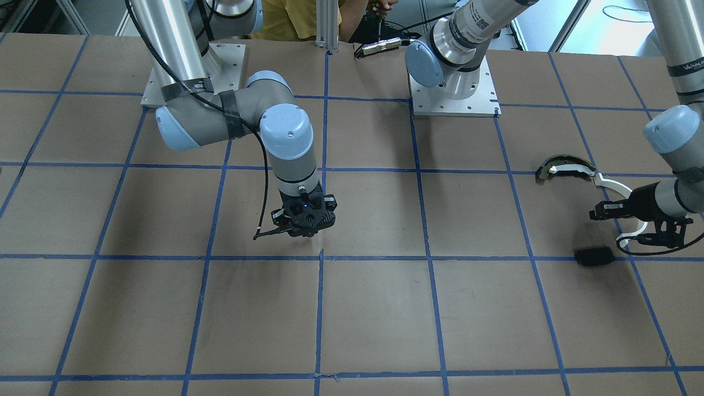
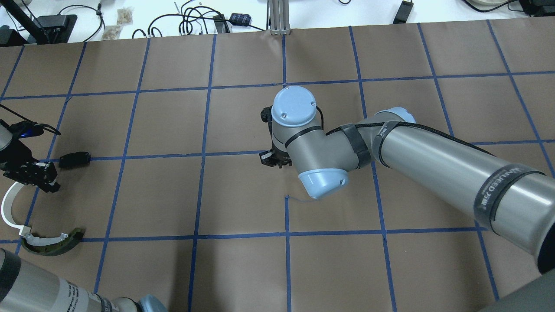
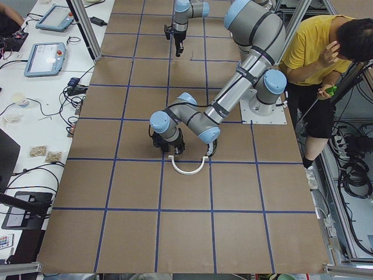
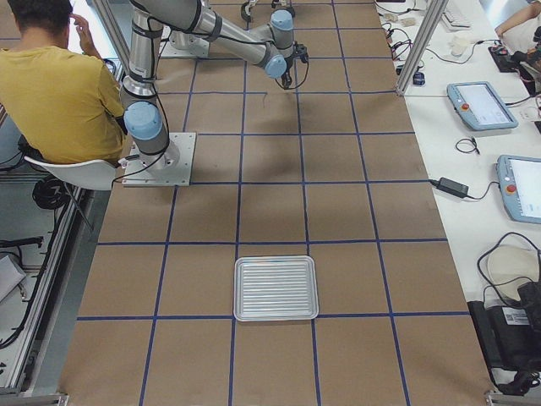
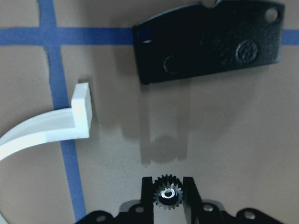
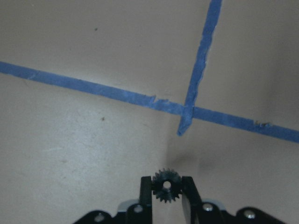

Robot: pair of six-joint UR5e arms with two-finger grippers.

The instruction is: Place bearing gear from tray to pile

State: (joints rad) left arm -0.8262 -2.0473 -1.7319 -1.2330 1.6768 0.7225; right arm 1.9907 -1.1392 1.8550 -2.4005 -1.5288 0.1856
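Held the bearing gear (image 5: 168, 195) in the left gripper (image 5: 167, 181), jaws closed on opposite sides of its toothed rim. Hung it above the table (image 5: 224, 140) near the black block (image 5: 210, 42), apart from it, with the gear's shadow cast on bare surface in between. Found the rest of the pile close by: the hooked end of the white curved strip (image 5: 46, 130) just beside the black block, and the dark-and-tan curved piece (image 1: 566, 166) farther from the block, past the strip's other end.

Judged the step as the set-down at the pile, the last part of the move from the tray (image 4: 276, 260). Called for a short lowering into the gap just short of the black block, then a parting of the jaws and a straight lift away, without nudging block or strip.

Showed the gear face-on to the wrist camera, bore and pale inner ring turned back toward the wrist. No long axis to speak of in a round disc; took the bore axis instead, crosswise to the line between the fingers. Could not tell its tilt against the table.

Gripped a second gear (image 6: 166, 186) in the right gripper (image 6: 166, 179), jaws likewise clamped on the teeth, well apart from the black block, over the table's middle. Placed the tray far from the black block, toward the table's opposite end.
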